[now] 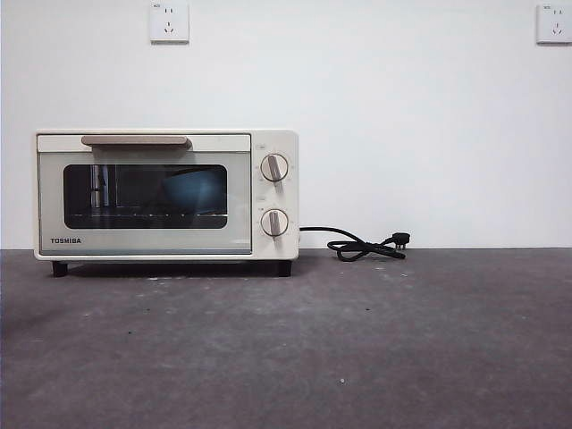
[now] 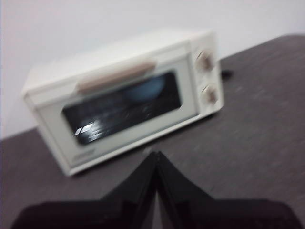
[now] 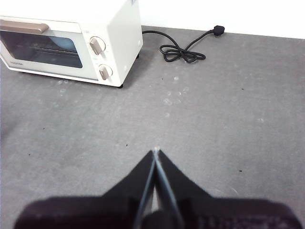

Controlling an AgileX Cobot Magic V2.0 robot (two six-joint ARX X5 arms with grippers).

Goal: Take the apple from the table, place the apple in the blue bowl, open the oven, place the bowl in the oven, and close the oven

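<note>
Oven (image 1: 166, 195) door closed, facing front, blue bowl (image 1: 192, 190) inside

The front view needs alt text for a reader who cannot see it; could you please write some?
A cream-white boxy toaster oven stands shut on a dark grey table, a blue bowl visible behind its dark glass door. Its black cord lies unplugged beside it.

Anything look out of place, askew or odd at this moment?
Nothing stands out. The oven sits square on the table with its door shut, and the blue bowl shows through the glass. The cord lies loosely coiled, unplugged, beside it. The left pincer and right pincer are shut and empty.
</note>
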